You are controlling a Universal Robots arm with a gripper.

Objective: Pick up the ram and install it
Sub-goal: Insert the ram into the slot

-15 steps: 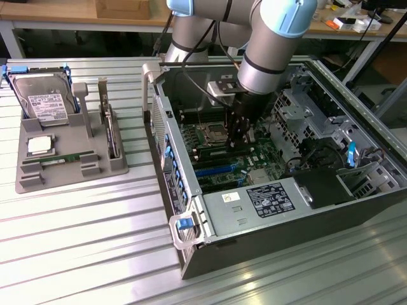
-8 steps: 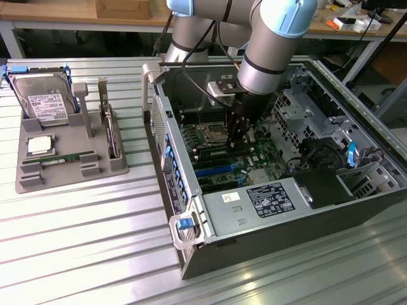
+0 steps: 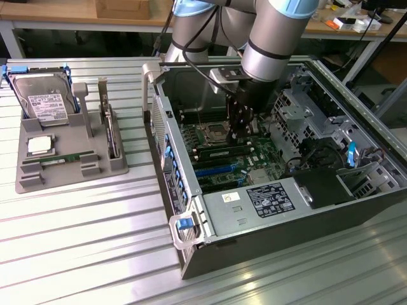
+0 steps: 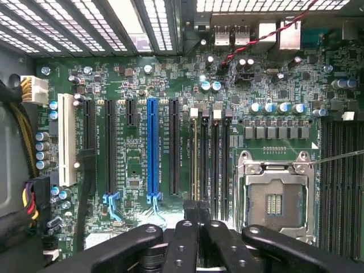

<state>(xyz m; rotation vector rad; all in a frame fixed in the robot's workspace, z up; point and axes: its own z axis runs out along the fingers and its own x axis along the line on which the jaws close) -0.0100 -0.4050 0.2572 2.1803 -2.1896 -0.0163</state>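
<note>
We see the gripper clenched, its black fingers pressed together, low inside the open computer case and just above the motherboard. In the exterior view the gripper hangs upright from the arm's wrist, tips pointing down at the board.

Right under the fingertips run the black memory slots, parallel to one another, with their near ends at the fingertips. Just beside the gripper, on one side of those slots, sits the open processor socket in its metal frame. On the other side, a little further off, lie the long blue expansion slot and, beyond more black slots, a white one. We cannot tell whether the fingers touch a slot.

Further out, along the near wall of the case, is the power supply with its dark label.

One ram stick sits in a memory slot by the fingertips; another is well apart from the gripper, outside the case toward the exterior view's left. It stands on its long edge between the holders of a grey tray on the bench. Its long axis runs across that view, one end pointing toward the case and the other away from it. Just behind it rests the square processor chip, and beyond that a hard drive leans upright.
</note>
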